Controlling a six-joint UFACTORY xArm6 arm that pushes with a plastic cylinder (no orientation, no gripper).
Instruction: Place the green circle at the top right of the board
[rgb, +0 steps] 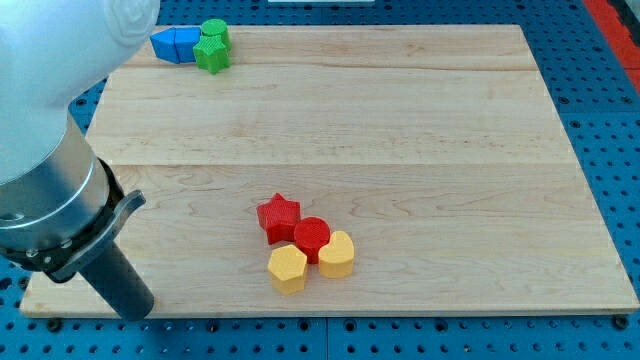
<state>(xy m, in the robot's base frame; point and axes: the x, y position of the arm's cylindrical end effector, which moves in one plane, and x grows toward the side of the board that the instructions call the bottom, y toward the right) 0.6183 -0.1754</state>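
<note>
1. Resting at the board's (400, 110) bottom-left corner, our tip (140, 312) touches no block.
2. We see the green circle (214, 31) at top left, against a green star (212, 55) and blue blocks (174, 44).
3. Red star (278, 217), red circle (312, 237) and two yellow blocks (312, 262) cluster near the bottom.

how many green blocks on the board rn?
2, both at the board's top left, touching: a green circle at the back and a green star just in front, beside the blue blocks. The arm covers the left edge, so more could be hidden.
</note>
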